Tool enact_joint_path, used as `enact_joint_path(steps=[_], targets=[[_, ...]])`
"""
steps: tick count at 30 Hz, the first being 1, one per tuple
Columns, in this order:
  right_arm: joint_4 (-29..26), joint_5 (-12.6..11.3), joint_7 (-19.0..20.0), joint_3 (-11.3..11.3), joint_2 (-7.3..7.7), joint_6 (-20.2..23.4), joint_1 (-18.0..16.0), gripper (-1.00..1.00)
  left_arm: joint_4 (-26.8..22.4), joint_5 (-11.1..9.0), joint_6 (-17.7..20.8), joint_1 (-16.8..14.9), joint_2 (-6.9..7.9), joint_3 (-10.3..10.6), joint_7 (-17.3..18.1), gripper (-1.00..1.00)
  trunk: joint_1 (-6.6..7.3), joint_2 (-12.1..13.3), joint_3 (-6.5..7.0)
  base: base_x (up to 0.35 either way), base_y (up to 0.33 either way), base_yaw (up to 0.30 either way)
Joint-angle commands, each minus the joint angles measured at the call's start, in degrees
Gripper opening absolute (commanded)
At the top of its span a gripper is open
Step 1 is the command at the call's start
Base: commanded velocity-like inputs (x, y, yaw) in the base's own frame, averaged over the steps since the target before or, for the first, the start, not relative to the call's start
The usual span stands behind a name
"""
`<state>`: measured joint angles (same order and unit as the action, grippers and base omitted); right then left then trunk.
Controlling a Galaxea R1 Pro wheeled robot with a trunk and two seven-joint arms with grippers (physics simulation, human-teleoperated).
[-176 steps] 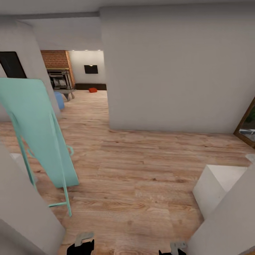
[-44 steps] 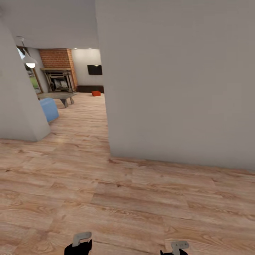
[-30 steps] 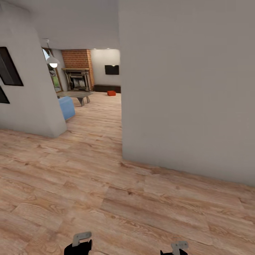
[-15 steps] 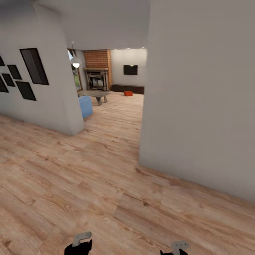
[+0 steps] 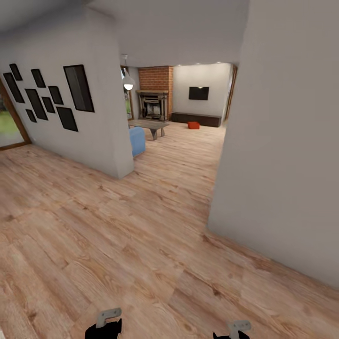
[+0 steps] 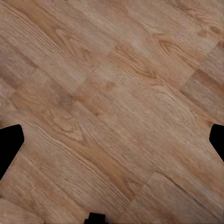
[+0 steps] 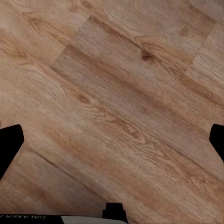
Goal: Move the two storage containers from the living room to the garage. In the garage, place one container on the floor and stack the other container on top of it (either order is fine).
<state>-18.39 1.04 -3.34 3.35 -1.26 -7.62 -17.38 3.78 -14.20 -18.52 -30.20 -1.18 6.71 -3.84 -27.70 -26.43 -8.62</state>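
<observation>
Far off in the living room, an orange-red storage container sits on the wood floor in front of a dark low cabinet; it is small in the head view and its details are too small to tell. My left gripper and right gripper hang low at the head view's lower edge, far from it. In the left wrist view the left gripper is open, with dark fingertips wide apart over bare planks. The right gripper is open too, with nothing between its fingertips.
A white wall corner juts in close on the right. On the left a wall with black picture frames ends at a corner. Between them a passage leads past a blue sofa and grey low table toward the brick fireplace.
The camera has moved on and turned left: the teal stand is gone from view, the right wall has slid right, the picture wall has come in, and the living room opening is wider.
</observation>
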Motion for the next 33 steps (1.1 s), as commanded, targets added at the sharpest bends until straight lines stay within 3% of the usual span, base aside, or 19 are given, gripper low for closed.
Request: enact_joint_path(steps=[1, 12, 33], targets=[[0.0, 0.1, -0.3, 0.3, 0.03, -0.1, 0.0, 1.0, 0.3, -0.4, -0.4, -0.1, -0.01, 0.5, -0.1, 1.0, -0.06, -0.1, -0.11, 0.327, 0.023, 0.286], [0.0, 0.1, -0.3, 0.3, 0.03, -0.1, 0.0, 1.0, 0.3, -0.4, -0.4, -0.1, 0.04, 0.5, -0.4, 1.0, -0.06, -0.1, -0.11, 0.328, 0.004, 0.26], [0.0, 0.1, -0.3, 0.3, 0.03, -0.1, 0.0, 1.0, 0.3, -0.4, -0.3, -0.1, -0.39, 0.4, -0.5, 1.0, -0.06, -0.1, -0.11, 0.329, 0.0, 0.008]])
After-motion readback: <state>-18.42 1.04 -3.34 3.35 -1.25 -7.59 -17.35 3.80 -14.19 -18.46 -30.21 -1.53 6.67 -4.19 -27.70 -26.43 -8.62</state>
